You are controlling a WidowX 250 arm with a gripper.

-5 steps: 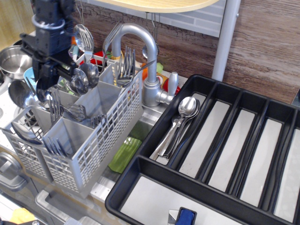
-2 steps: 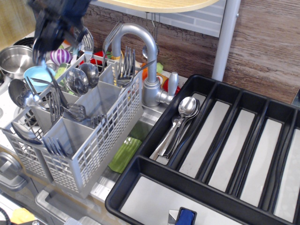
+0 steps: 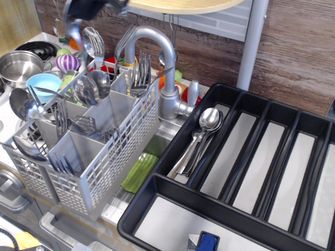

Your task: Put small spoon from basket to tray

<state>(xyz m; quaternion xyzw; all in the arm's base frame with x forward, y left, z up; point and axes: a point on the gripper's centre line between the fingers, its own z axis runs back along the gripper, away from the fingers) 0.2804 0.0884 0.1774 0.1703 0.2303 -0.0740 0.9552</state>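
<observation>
Hanging at the top left edge of the only view, the gripper (image 3: 78,13) is a dark, motion-blurred shape, mostly cut off by the frame. A small spoon (image 3: 75,32) shows just below it, bowl down and blurred; whether the gripper is clenched on it or released cannot be told.

Below, the basket (image 3: 112,157) stands on the desk at the left, its lattice sides light grey. Its compartments hold forks (image 3: 140,73) at the back, large spoons (image 3: 91,86) bowl up beside them, and more forks (image 3: 65,117) toward the front. A chrome faucet (image 3: 157,57) arches just behind the basket's right side.

The tray (image 3: 157,191) fills the right half, black with pale grey liners. Its leftmost long compartment holds a few spoons (image 3: 207,123) lying together, bowls toward the wall; the other long compartments show only their liners. A blue object (image 3: 208,241) sits in the wide cross compartment at the bottom edge.

At far left are a steel pot (image 3: 23,63) and a light blue bowl (image 3: 44,83).
</observation>
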